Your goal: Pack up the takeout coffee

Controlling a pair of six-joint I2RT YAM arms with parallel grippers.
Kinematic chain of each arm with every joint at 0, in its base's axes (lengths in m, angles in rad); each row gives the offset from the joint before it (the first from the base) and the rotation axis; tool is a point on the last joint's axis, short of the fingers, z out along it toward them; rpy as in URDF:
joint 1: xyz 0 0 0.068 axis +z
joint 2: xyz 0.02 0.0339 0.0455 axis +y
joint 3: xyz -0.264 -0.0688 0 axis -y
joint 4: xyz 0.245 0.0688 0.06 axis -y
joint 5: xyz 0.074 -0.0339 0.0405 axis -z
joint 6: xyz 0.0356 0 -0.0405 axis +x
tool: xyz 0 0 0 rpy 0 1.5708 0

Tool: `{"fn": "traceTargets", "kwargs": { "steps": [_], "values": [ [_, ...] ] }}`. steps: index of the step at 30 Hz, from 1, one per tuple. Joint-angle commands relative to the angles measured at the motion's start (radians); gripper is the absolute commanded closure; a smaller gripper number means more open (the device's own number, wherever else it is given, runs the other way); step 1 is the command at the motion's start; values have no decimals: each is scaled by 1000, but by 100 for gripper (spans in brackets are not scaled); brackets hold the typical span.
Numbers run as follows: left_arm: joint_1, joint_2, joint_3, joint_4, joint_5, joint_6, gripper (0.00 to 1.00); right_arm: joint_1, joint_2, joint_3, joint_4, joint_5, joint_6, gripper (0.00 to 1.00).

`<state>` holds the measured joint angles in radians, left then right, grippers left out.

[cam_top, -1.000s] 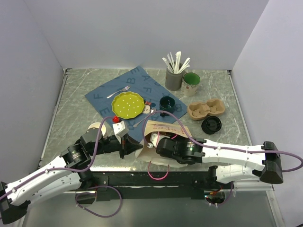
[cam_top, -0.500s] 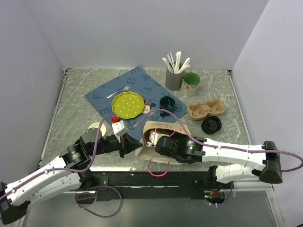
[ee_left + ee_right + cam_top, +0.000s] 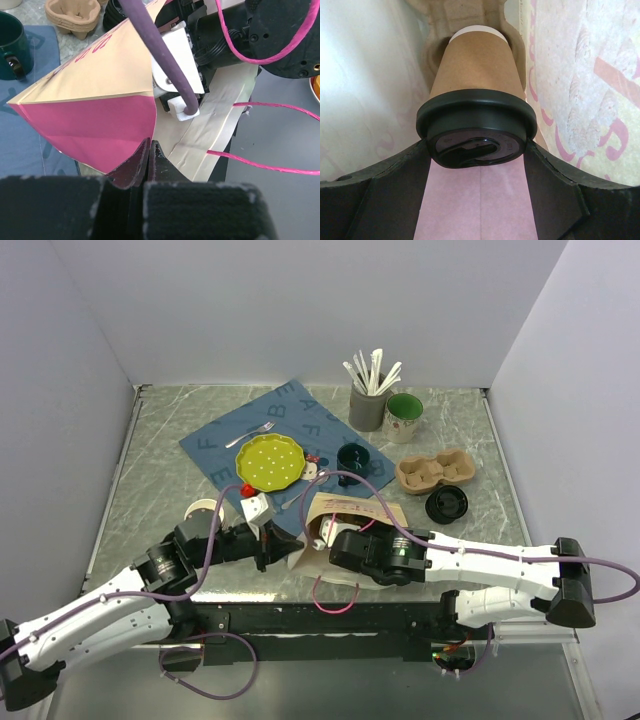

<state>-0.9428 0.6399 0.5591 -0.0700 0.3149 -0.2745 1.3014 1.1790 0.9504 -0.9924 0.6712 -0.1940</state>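
At the near edge of the table [image 3: 160, 460], a brown paper bag [image 3: 355, 510] stands upright. Its mouth is at the top, and it is pink inside. The left gripper [image 3: 150, 146] is closed tight and pinches an edge of the bag's mouth. The right gripper [image 3: 476, 150] reaches into the bag. Its two fingers [image 3: 395, 190] stand wide apart and press on both sides of the black lid [image 3: 476, 117]. That is how it holds the coffee [image 3: 475, 75]. The coffee is inside the bag, with its lid toward the gripper. From above, the bag hides the coffee. On the far side of the bag are a yellow plate [image 3: 268, 462] and a dark green mug [image 3: 352, 457], on a blue mat [image 3: 300, 410]. To the right of the mug sits a cup carrier [image 3: 433, 470].
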Motion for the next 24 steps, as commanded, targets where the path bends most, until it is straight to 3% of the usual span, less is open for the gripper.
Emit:
{"fn": "traceTargets", "kwargs": {
  "steps": [1, 13, 24],
  "values": [
    [-5, 15, 21, 19, -20, 21, 99, -17, 13, 10, -20, 71, 34, 64],
    [-8, 43, 41, 22, -42, 24, 99, -66, -4, -30, 14, 65, 10, 64],
    [-7, 53, 114, 62, 36, -55, 99, -97, 21, -13, 26, 39, 50, 65]
  ]
}}
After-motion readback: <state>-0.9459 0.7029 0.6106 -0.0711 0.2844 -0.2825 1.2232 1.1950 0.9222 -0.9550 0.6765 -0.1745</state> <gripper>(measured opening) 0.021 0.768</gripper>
